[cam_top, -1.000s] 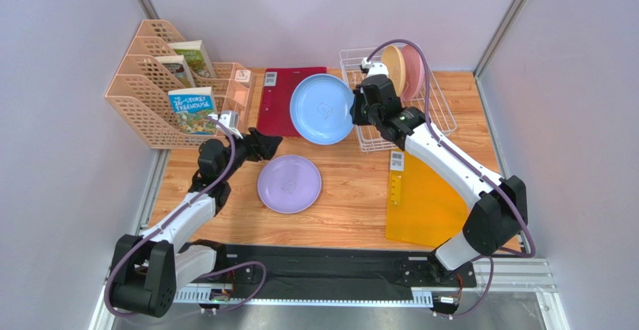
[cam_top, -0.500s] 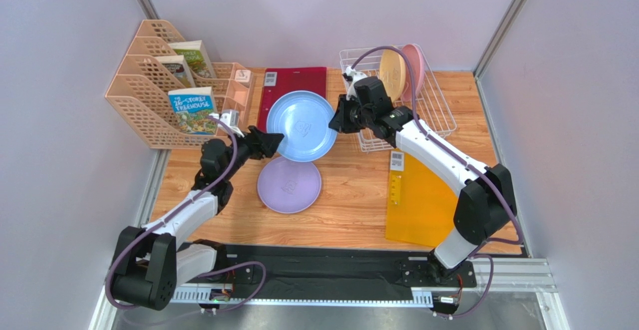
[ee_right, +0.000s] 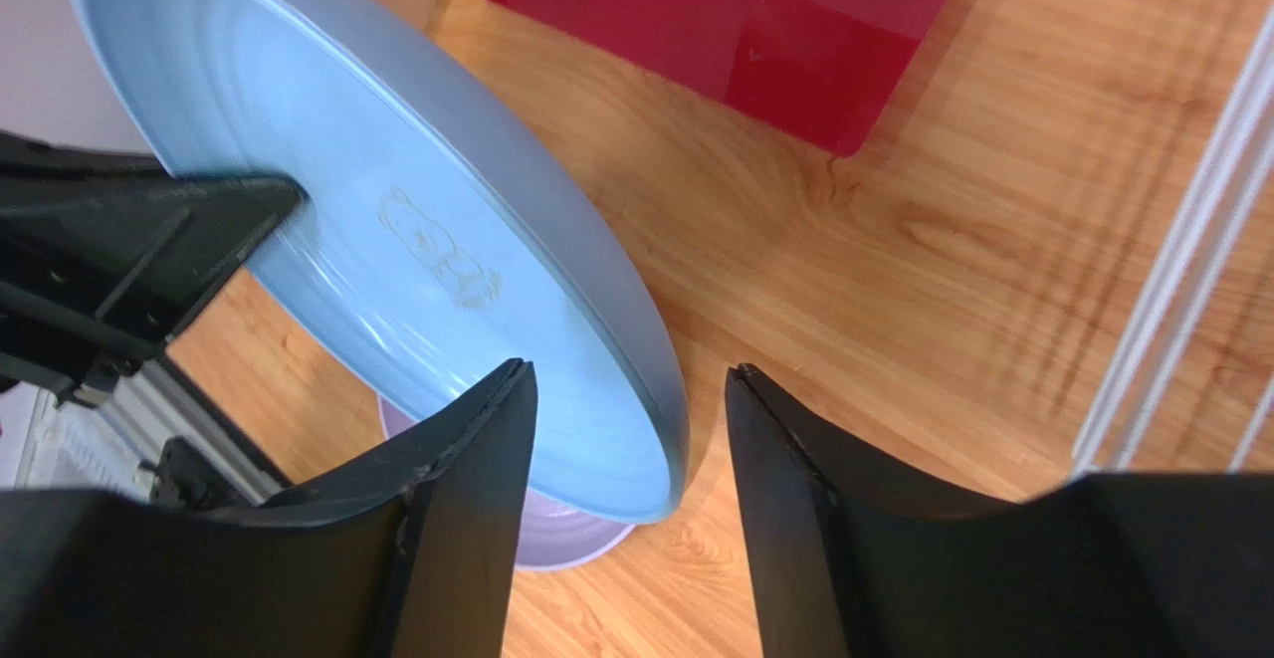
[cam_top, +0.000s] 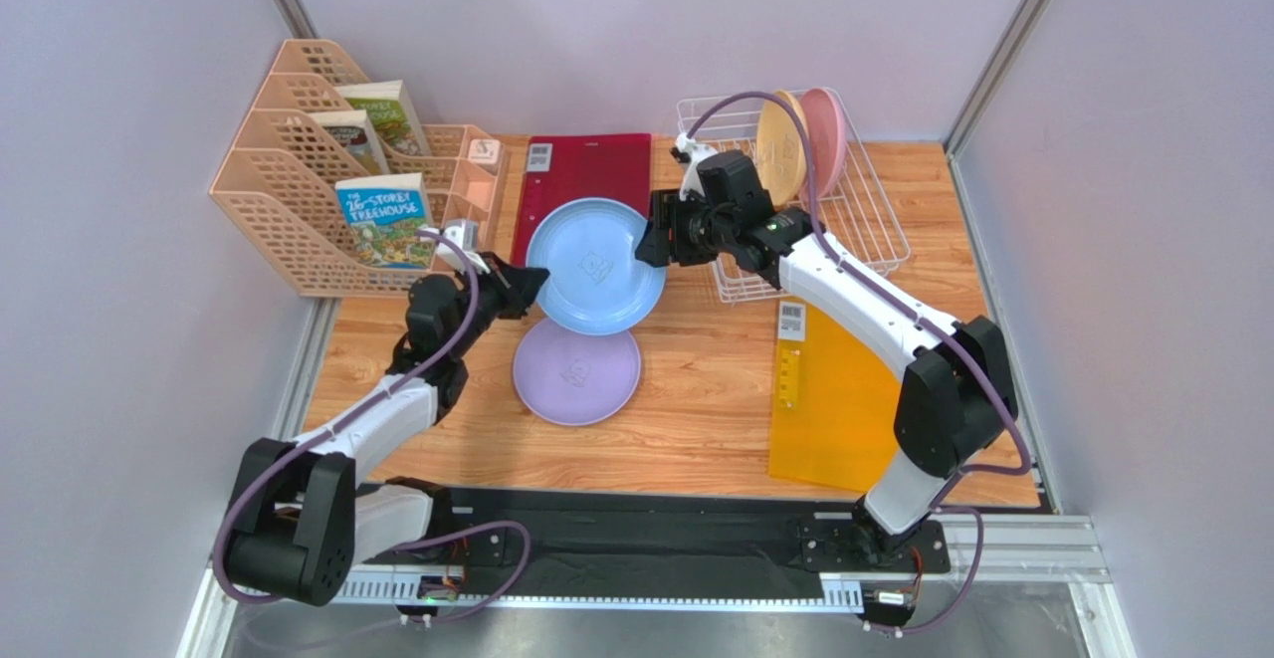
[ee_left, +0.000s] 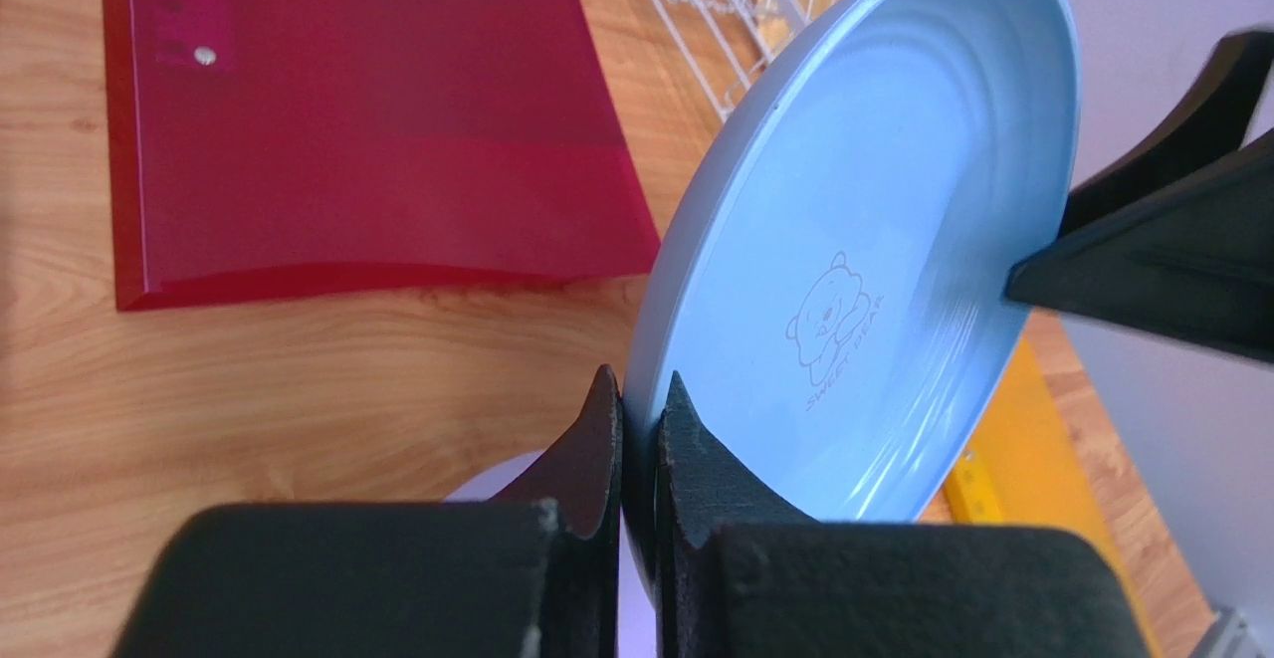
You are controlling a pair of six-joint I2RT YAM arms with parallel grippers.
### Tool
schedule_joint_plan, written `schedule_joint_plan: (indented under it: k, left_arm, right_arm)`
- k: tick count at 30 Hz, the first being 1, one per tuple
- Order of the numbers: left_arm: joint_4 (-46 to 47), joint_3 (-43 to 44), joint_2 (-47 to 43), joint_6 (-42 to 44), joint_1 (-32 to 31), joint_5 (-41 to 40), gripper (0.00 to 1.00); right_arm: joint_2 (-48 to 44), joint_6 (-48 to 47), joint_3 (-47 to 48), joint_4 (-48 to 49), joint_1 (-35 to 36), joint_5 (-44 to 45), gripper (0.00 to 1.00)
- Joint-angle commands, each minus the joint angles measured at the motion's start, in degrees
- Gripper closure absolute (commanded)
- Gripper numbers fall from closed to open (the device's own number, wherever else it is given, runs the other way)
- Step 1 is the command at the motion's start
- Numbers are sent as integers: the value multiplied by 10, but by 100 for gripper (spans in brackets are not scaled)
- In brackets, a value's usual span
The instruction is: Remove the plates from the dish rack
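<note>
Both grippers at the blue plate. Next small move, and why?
Probably back the right gripper straight off the blue plate: its jaws stand open either side of the rim, while the left gripper is shut on the opposite edge, holding it above the lavender plate.

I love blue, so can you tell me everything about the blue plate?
The blue plate is round and shallow, plastic by its look, with a tiny bear outline printed in the centre. It hangs tilted in the air above the lavender plate, by the red folder. The left gripper is pinched shut on one edge; the right gripper has its fingers open around the opposite edge.
</note>
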Motion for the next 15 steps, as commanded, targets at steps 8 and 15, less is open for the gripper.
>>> schedule_joint_plan:
  k: [8,15]
  left_arm:
    - [-313,129,-13,156,-3,20,100]
    - [-479,173,2,210,-3,1,100]
  right_arm:
    - [-42,-79,62,-48,-1,295,18]
    - [-34,-90,85,-59,-16,325,17]
